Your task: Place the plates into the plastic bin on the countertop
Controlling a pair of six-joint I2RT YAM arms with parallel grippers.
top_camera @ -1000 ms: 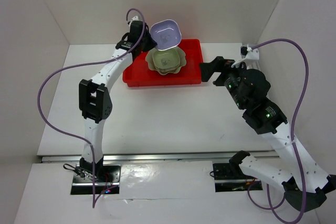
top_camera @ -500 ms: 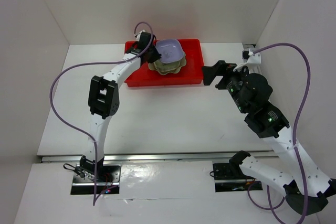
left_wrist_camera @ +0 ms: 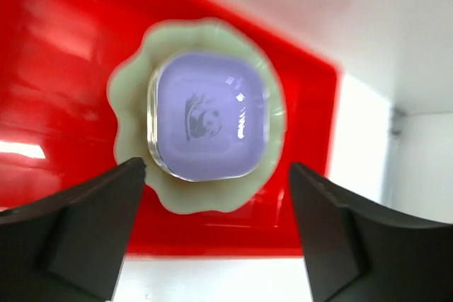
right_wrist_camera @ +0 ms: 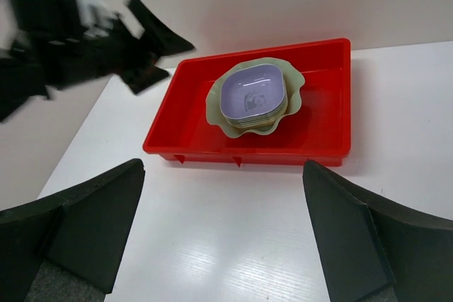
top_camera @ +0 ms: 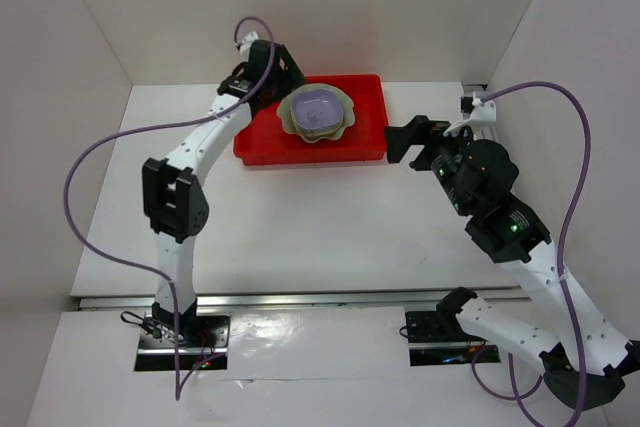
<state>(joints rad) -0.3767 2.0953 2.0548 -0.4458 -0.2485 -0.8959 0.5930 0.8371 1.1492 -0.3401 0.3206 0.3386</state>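
Note:
The red plastic bin [top_camera: 258, 143] stands at the back of the white countertop [top_camera: 300, 217]. Inside it lies the large pale green scalloped plate [top_camera: 292, 119] with a stack of small plates on it, the lavender one [top_camera: 318, 107] on top. My left gripper [top_camera: 283, 74] hovers open over the bin's back left. In the left wrist view it [left_wrist_camera: 216, 167] frames the lavender plate [left_wrist_camera: 209, 114] from above without touching it. My right gripper [top_camera: 402, 137] stands open, empty, just right of the bin; its view shows the bin [right_wrist_camera: 184, 139] and stack [right_wrist_camera: 253, 93] ahead.
White walls close in the countertop on the left, back and right. The left arm [right_wrist_camera: 85, 22] shows blurred at the top left of the right wrist view. Bare countertop [right_wrist_camera: 233, 231] lies in front of the bin.
My left gripper set the lavender plate down on the stack, opened and drew back up to the left. The right arm has barely moved.

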